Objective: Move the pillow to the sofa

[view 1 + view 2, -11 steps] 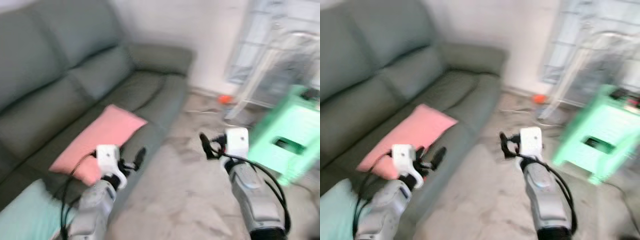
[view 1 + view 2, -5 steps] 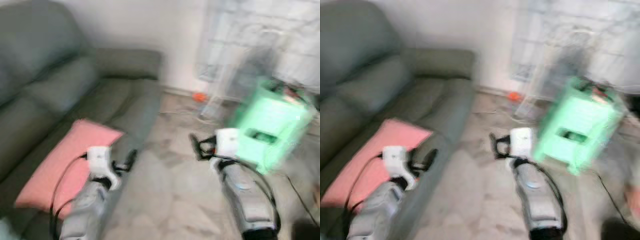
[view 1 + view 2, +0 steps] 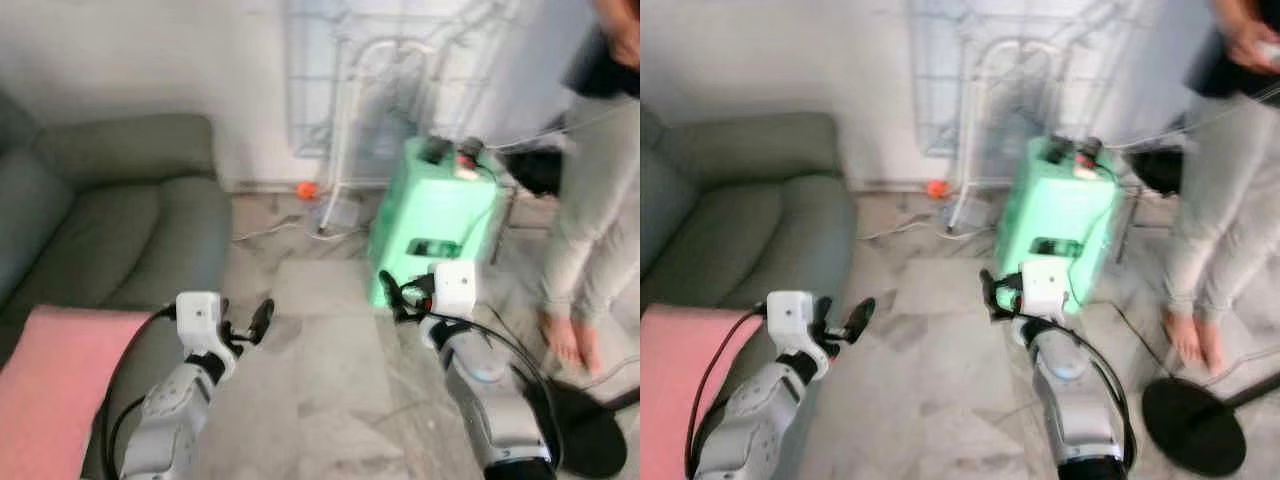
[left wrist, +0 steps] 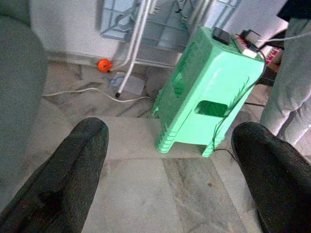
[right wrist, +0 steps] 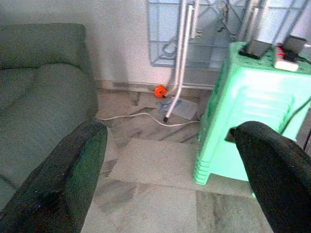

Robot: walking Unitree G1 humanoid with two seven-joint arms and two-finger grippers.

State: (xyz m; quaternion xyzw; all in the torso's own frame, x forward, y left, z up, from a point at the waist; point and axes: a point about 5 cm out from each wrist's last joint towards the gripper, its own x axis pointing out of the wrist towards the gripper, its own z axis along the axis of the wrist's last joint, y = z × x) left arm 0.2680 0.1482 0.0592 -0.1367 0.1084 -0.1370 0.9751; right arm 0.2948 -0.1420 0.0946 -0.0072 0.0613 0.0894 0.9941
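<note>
Pink pillow [image 3: 45,385] lying flat on grey sofa [image 3: 110,235] seat, at lower left edge of head views, partly cut off by frame. Task's end state apparently met: pillow on sofa cushion, touched by neither gripper.

Change over last second: whole scene swung leftward in frame, so camera turned right, not the objects. Sofa formerly across most of view, now confined to left side; pillow slid from mid-left to the corner. Newly central: green plastic stool [image 3: 435,230] on marble floor [image 3: 320,380], white drying rack [image 3: 390,90] against wall, small orange ball [image 3: 307,189] at its foot. Person [image 3: 590,200] standing at right, bare feet on floor.

Left gripper [image 3: 252,325] held forward above sofa's front edge, jaws spread wide, nothing between them. Right gripper [image 3: 398,296] held forward over floor, in front of stool, jaws likewise wide apart and empty.

Reading: placement finished, robot turning away from sofa. Nothing left but to stand clear; person and stool close by on right, worth minding during any further turn.
</note>
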